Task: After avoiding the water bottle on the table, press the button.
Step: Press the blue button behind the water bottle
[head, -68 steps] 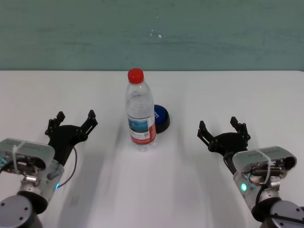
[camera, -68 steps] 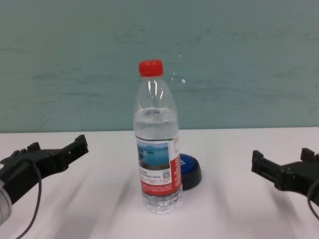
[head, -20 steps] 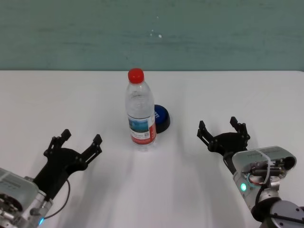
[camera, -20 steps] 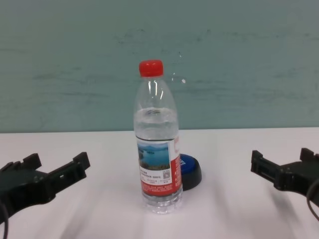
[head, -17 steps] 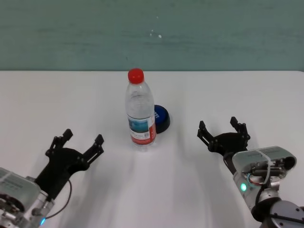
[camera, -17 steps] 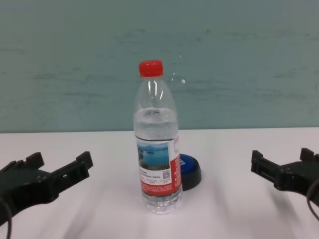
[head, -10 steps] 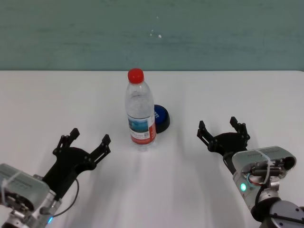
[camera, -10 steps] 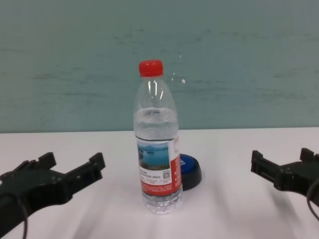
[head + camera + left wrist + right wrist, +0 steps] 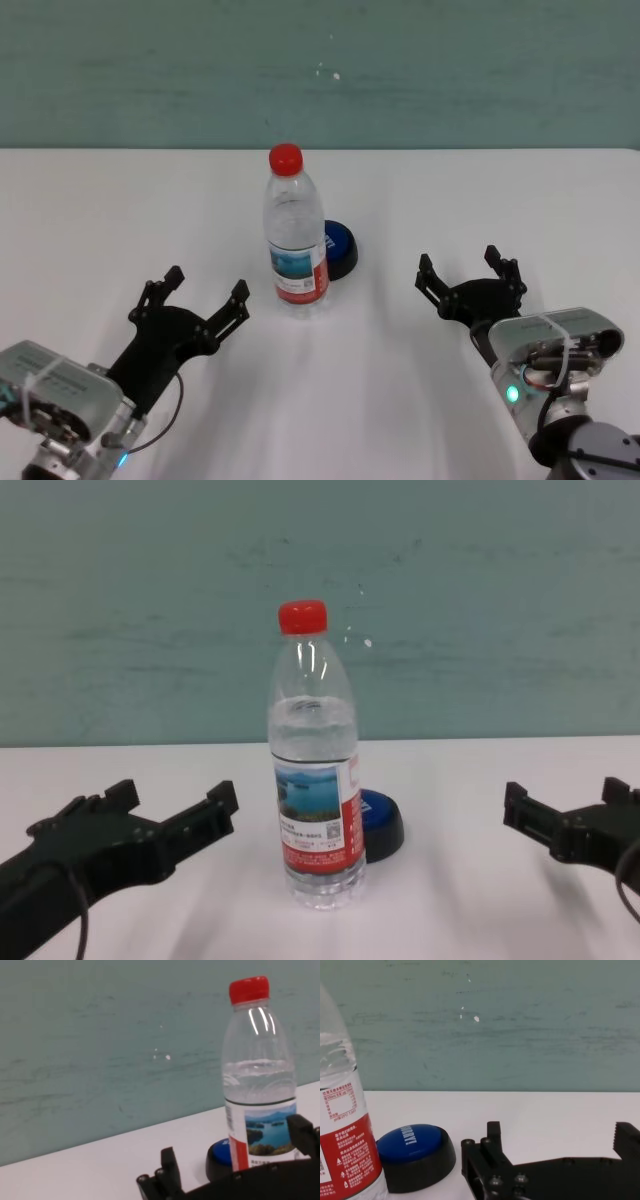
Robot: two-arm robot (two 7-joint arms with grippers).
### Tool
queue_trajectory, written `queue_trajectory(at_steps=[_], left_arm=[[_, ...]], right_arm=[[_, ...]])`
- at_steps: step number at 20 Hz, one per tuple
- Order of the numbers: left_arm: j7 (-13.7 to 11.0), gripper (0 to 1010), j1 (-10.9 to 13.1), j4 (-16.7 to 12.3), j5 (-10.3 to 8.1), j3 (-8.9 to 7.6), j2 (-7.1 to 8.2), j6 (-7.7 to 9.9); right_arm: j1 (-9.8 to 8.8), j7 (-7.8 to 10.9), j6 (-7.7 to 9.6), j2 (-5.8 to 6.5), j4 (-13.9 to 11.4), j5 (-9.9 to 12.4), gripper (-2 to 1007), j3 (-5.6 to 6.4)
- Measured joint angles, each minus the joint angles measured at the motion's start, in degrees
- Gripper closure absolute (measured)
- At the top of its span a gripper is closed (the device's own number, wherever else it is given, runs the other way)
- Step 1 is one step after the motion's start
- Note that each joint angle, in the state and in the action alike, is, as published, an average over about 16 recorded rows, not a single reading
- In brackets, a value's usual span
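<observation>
The water bottle [image 9: 297,232] stood upright near the middle of the white worktop [image 9: 480,200], red cap on, its red-and-white label with the blue landscape turned toward me. Directly behind it and a little to my right sat the button [image 9: 338,249], its blue top on the black dome base, partly hidden by the bottle in my head view and just beside the bottle's foot in my right wrist view.

My left fingers [image 9: 200,297] were spread wide and held nothing. They hovered low over the worktop to the left of the bottle, near it but not touching, pointing forward and slightly inward toward it. In my left wrist view the two tips framed the lower part of the bottle, with the button peeking out at its base between them.

My right fingers [image 9: 469,275] were also spread apart and empty, resting out to the right of the bottle and the button, well apart from both, pointing straight ahead. From my chest view both pairs sat at about the height of the bottle's lower half, one on each side.
</observation>
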Motion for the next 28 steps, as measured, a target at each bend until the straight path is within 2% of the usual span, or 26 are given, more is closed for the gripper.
queue_trajectory(at_steps=[18,28], left_arm=[[0.28,0,-0.30,0.26,0.65,1.11,-0.60,-0.13],[1.01,0,-0.69,1.15,2.33,1.97,-1.13,-0.54]], right_arm=[[0.00,0.00,0.00,-0.01,0.00,0.00,1,0.00],[0.00,0.00,0.00,0.00,0.00,0.00,1,0.00]])
